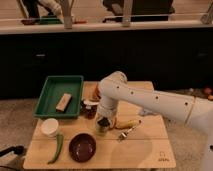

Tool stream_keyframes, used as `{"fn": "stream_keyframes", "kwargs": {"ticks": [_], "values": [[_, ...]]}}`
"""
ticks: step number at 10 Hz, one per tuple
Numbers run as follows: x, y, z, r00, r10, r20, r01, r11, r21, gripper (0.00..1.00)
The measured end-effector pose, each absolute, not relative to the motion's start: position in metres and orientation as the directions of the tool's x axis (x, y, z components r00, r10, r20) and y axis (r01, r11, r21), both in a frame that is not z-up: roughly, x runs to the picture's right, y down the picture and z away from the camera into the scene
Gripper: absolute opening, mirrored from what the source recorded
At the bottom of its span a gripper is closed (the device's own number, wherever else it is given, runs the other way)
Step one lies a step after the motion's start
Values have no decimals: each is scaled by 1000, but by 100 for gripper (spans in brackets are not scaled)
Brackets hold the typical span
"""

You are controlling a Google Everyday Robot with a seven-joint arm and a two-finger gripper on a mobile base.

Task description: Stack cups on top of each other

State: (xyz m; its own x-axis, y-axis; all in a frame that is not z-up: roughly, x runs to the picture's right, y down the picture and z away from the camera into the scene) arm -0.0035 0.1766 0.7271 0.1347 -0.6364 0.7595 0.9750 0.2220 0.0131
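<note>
The dark shiny metal tumbler point(89, 109) stands upright near the middle of the wooden table point(145, 150), right of the green tray. The light-green plastic cup point(101, 129) stands just in front and to the right of it. My gripper point(103, 121) hangs from the white arm point(150, 100) and sits directly over the light-green cup, at or in its rim, hiding the cup's top. The two cups stand side by side, apart.
A green tray point(50, 107) holding a brown block point(63, 102) is at the left. A white round container point(50, 127), a green pepper point(57, 148) and a dark red bowl point(82, 147) sit at front left. A banana point(128, 123) and a fork point(127, 133) lie right of the gripper.
</note>
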Motion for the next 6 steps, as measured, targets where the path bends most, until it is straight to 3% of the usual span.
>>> {"fn": "stream_keyframes", "kwargs": {"ticks": [2,6], "values": [[-4,176,727,134,-632,763,975,223,14,77],[-5,173,729,129,-628,768,973,228,22,80]]}}
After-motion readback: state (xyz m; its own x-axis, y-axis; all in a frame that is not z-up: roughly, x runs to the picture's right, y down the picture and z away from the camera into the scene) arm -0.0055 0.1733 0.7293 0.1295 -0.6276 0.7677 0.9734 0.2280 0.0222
